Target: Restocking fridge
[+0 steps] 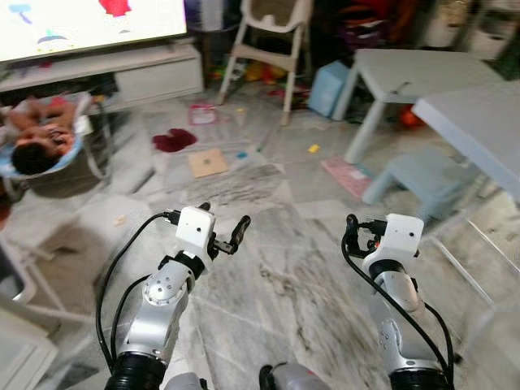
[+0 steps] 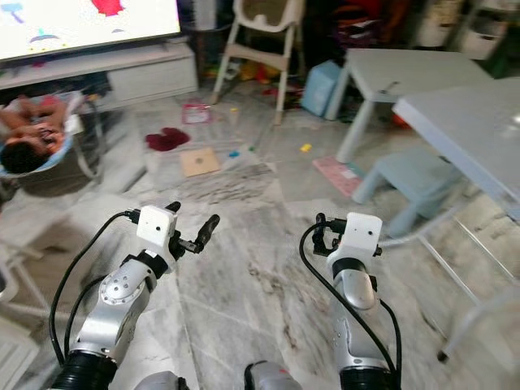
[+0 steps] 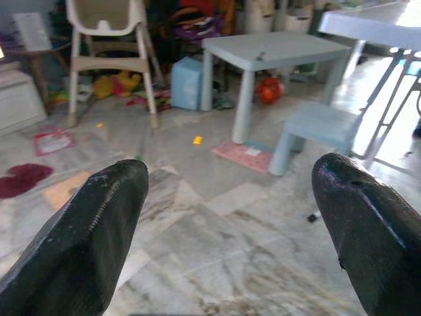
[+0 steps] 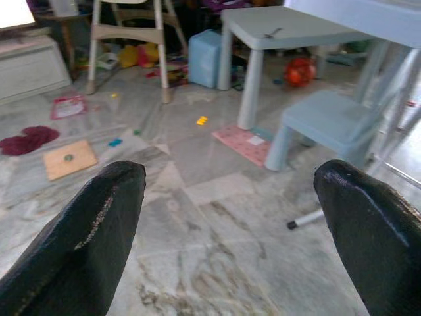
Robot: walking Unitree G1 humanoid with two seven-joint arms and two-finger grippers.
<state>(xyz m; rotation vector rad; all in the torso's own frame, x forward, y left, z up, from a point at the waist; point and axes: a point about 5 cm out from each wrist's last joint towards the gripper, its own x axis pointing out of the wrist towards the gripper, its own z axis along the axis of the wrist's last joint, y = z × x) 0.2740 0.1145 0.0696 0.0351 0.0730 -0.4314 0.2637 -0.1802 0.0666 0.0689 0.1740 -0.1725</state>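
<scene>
Over the marble floor (image 1: 268, 284) both arms are raised, holding nothing. At left a person lies in a baby bouncer (image 1: 36, 142) under the television (image 1: 81, 24). Left gripper (image 3: 230, 217) has its fingers spread; right gripper (image 4: 230, 224) too. Farther right stand a high chair (image 1: 272, 41), a small blue table (image 1: 414, 73) and a blue stool (image 1: 422, 175). No fridge can be seen.

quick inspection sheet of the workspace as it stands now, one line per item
surface: grey marble floor, bare just ahead of the robot
job's things: nothing seen, no fridge or groceries
clutter: tan board, dark red patch, pink mat, small yellow piece
grippers: left gripper and right gripper both open, holding nothing, raised over the floor
cables: black cables looped beside each forearm
surroundings: low pale table, small blue stool, high chair, lit screen, a person lying at far left
</scene>
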